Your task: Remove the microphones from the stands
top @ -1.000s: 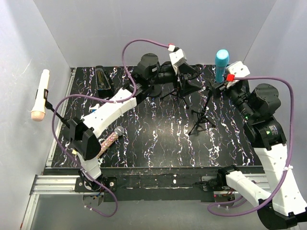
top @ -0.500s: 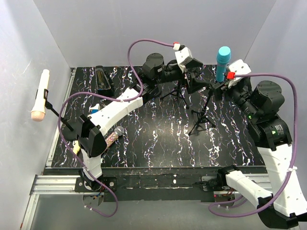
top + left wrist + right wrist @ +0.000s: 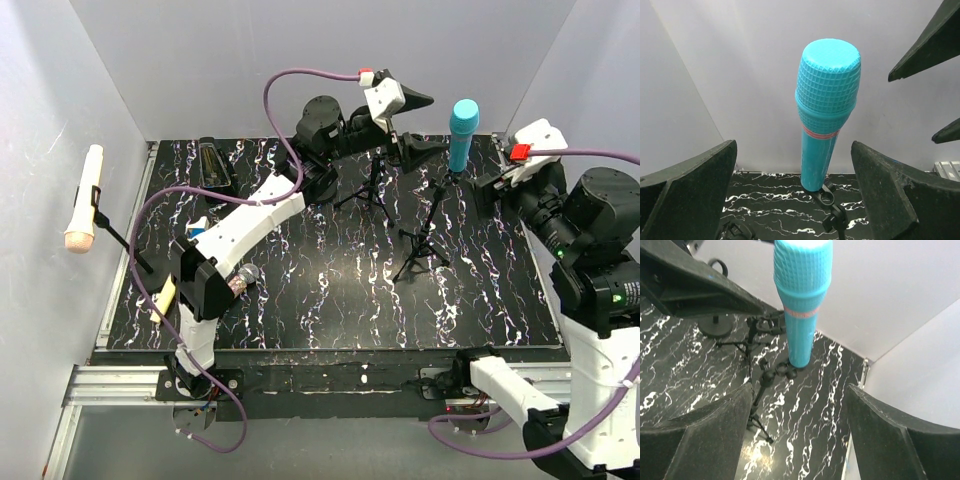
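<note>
The teal microphone (image 3: 462,134) stands upright in the clip of a black tripod stand (image 3: 424,236) at the back right of the table. My left gripper (image 3: 416,126) hangs open just left of the microphone, level with its body. In the left wrist view the microphone (image 3: 826,115) rises beyond the gap between the fingers, untouched, above the stand clip (image 3: 833,209). My right gripper (image 3: 492,188) is open to the right of the stand, apart from it. In the right wrist view the microphone (image 3: 801,300) and the stand (image 3: 760,385) lie ahead of the spread fingers.
A cream microphone (image 3: 82,198) sits on a stand by the left wall. A glittery pink microphone (image 3: 231,288) lies on the table near the left arm. A second black tripod (image 3: 375,190) stands under the left wrist, and a black case (image 3: 215,166) lies at the back left.
My left gripper has risen and moved right, close to the teal microphone. My right gripper has drawn back to the right, away from the stand, with its jaws wider.
</note>
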